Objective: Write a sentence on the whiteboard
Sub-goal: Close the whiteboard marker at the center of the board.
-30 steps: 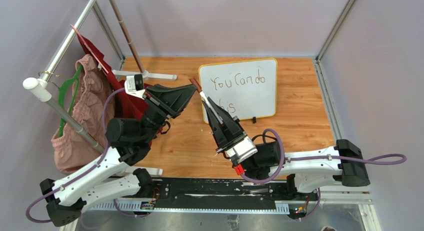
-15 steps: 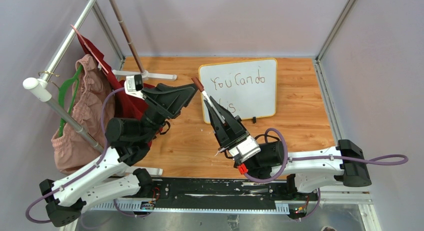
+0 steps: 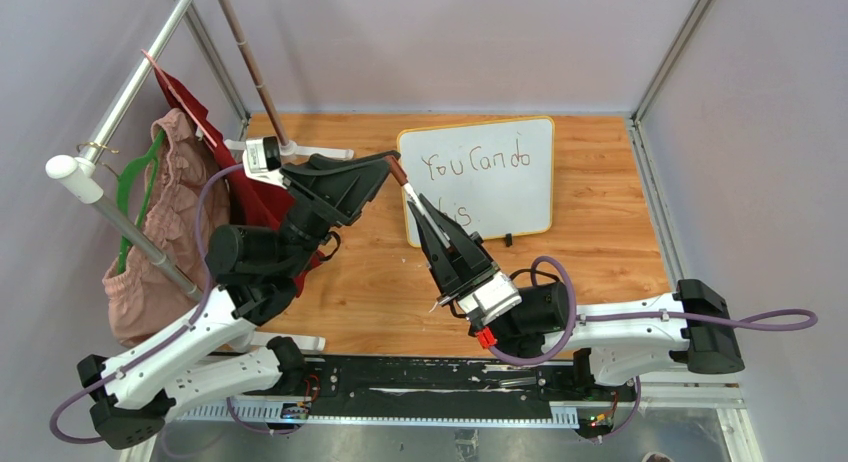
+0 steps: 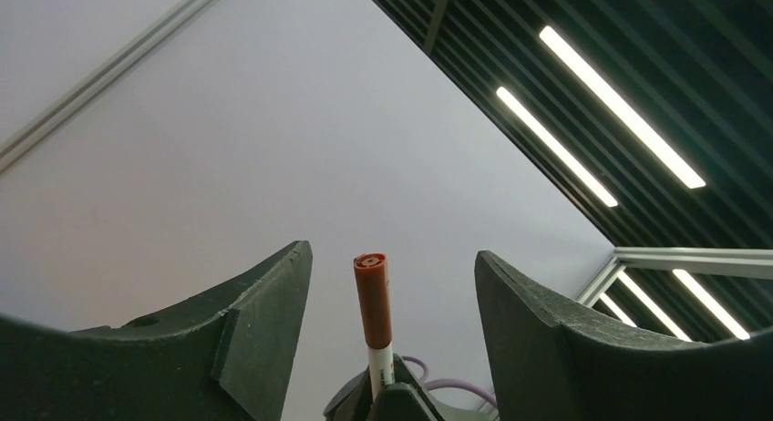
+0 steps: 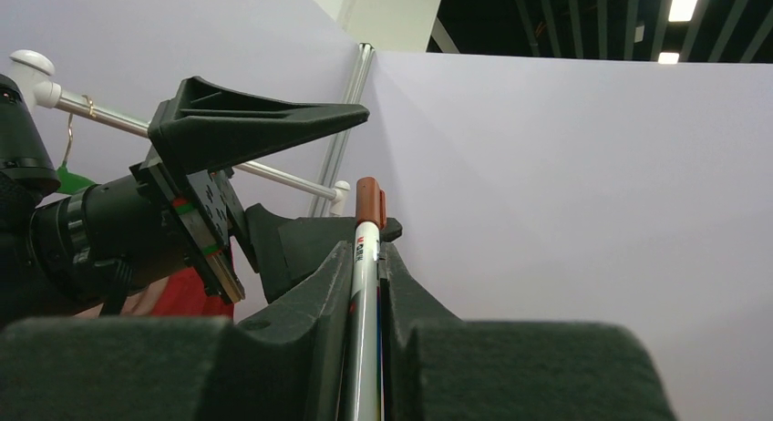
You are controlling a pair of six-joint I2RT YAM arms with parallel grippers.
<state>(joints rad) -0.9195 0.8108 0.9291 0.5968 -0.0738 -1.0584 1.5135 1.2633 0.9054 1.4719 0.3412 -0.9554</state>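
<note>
Light wood tabletop fills the overhead view, with grey walls around it. The whiteboard [image 3: 500, 182] lies at upper centre right. The sentence [image 3: 475, 162] reads "You Can do" on its top line, and the second line is partly covered by the right gripper [image 3: 422, 222]. That gripper is clamped on a marker [image 3: 412, 197] that slants toward the upper left, red-brown cap outermost. The left gripper [image 3: 384, 172] has its fingers spread on either side of the cap. A pink garment [image 3: 165, 232] hangs from a rail at far left.

Grey wall and ceiling lights back the left wrist view. Its two dark fingers [image 4: 260, 298] stand wide apart at lower left and lower right, with the capped marker end upright between them, touching neither.

Right wrist view: the fingers [image 5: 319, 293] press tight against the marker's white barrel at lower centre, and the cap sticks out above them. The left gripper looms at upper left.
</note>
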